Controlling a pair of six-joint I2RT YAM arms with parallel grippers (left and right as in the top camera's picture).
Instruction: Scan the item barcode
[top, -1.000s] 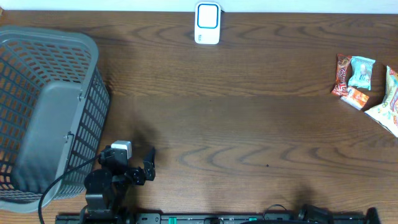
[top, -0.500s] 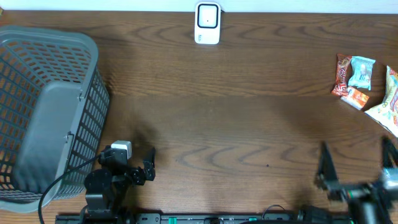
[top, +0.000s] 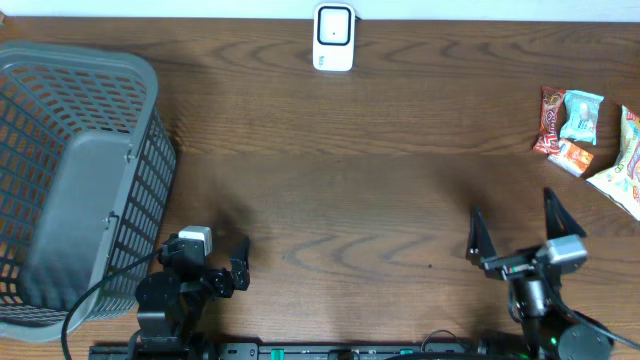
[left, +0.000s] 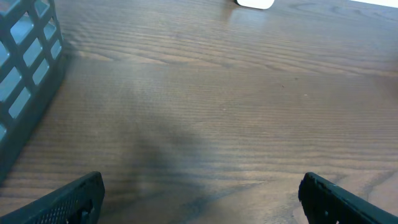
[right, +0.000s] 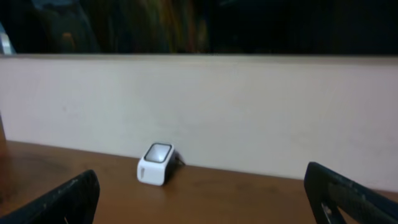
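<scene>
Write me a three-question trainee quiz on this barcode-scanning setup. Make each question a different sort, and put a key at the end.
1. True or false: the snack packets lie on the opposite side of the table from the grey basket.
2. Multiple choice: the white scanner stands A) in the basket, B) at the far edge, midway across, C) among the packets.
3. Fill in: the right gripper has its jaws ____.

Key: 1 true; 2 B; 3 open.
</scene>
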